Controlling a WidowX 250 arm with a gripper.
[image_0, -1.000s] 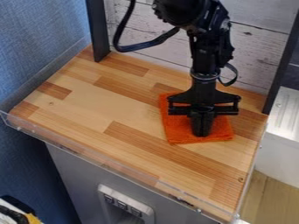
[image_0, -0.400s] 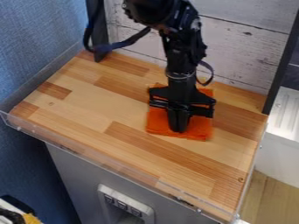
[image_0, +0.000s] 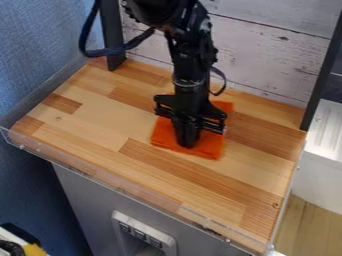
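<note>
From where I stand, the black robot arm (image_0: 192, 60) comes down from the top edge, left of centre, and its black 2-finger gripper (image_0: 187, 144) points down over the bright orange cloth (image_0: 212, 150). The 2 fingers look pressed together, their tips down at the cloth; I can't tell whether a fold is caught between them. The cloth lies flat and askew beneath the gripper, around the middle of the light-and-dark wood-block counter (image_0: 100, 115), showing on both sides of the fingers.

Behind the counter is a whitewashed plank wall (image_0: 267, 60), with a black upright post (image_0: 111, 37) at its left and another dark post (image_0: 323, 75) at its right. A clear plastic strip (image_0: 120, 191) runs along the near edge, above a grey cabinet front (image_0: 83, 200). A blue textured wall (image_0: 40, 45) stands to the left.
</note>
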